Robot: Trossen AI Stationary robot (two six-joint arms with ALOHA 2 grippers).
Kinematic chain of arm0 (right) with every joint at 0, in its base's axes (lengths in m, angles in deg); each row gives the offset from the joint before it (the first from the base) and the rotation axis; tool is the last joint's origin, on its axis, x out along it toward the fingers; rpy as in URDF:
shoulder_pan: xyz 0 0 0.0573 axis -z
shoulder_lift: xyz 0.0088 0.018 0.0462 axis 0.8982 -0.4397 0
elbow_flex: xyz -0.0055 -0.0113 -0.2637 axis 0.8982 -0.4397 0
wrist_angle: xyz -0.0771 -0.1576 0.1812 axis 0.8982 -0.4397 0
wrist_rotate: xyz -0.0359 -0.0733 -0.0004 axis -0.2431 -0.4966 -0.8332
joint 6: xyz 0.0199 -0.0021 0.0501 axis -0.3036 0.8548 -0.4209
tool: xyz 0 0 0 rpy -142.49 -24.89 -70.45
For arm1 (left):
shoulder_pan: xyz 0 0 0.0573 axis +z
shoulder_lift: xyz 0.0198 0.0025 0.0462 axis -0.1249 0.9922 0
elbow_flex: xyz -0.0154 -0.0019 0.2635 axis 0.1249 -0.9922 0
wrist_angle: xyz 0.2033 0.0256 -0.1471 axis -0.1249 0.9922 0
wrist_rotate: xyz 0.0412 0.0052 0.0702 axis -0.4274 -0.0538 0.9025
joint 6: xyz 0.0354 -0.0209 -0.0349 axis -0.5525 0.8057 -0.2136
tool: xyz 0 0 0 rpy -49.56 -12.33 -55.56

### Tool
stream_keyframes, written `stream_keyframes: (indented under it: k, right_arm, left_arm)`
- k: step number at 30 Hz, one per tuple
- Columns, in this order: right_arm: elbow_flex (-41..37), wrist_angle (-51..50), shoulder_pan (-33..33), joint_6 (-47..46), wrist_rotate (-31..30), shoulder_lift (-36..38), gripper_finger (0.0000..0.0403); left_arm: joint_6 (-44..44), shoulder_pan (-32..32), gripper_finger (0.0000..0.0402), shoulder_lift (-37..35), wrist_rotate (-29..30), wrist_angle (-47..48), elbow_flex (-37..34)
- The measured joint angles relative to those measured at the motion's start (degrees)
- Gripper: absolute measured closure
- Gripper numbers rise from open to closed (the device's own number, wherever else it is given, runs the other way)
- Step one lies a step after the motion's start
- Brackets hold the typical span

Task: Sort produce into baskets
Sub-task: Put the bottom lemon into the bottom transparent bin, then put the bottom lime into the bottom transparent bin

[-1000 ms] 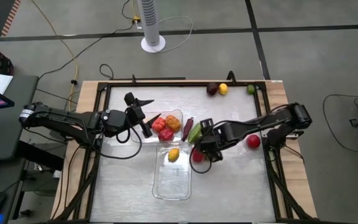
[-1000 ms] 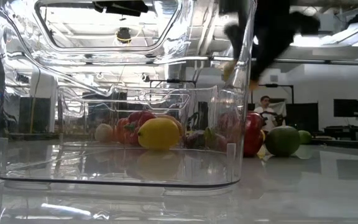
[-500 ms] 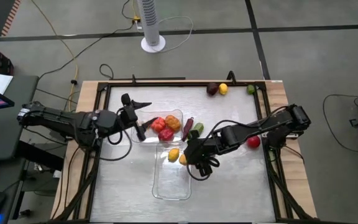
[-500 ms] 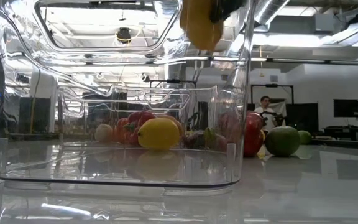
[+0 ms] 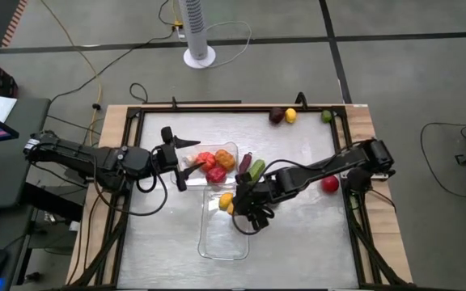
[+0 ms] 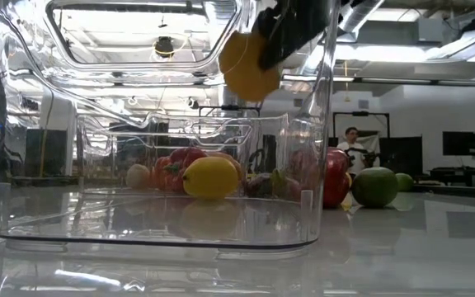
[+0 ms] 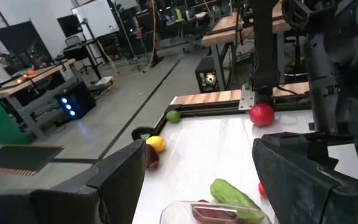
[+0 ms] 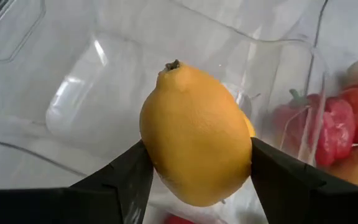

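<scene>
Above the near basket, the right pincer is gripping a yellow lemon; the left pincer is hovering, fingers apart, beside the far basket on the counter.

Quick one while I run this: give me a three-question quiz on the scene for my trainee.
1. True or false: the right claw grips a lemon.
2. What is the gripped lemon above? A. the basket with a second lemon in it; B. the basket of red produce; C. bare table.
3. Fill in: the left claw stands open and holds ___.
Key: 1 true; 2 A; 3 nothing.
</scene>
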Motion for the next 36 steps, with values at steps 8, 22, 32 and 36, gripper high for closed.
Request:
stream_keyframes:
  k: [8,22,32,36]
  right_arm:
    - [0.0,0.0,0.6,0.3,0.0,0.3,0.0070]
    - [3.3,-24.8,-1.5,-13.4,-9.4,4.3,0.0038]
    - [-19.2,-17.3,-2.9,-25.9,-10.8,13.3,0.0038]
    - [-25.7,-12.1,-2.9,-26.1,-10.8,13.0,0.0031]
  left_arm:
    - [0.0,0.2,0.0121,0.0,0.0,-0.1,0.0]
    - [0.6,0.2,0.0121,0.0,0.0,1.5,0.0]
    - [1.9,0.2,0.0121,0.0,0.0,2.4,0.0]
    - [1.9,0.2,0.0121,0.0,0.0,2.4,0.0]
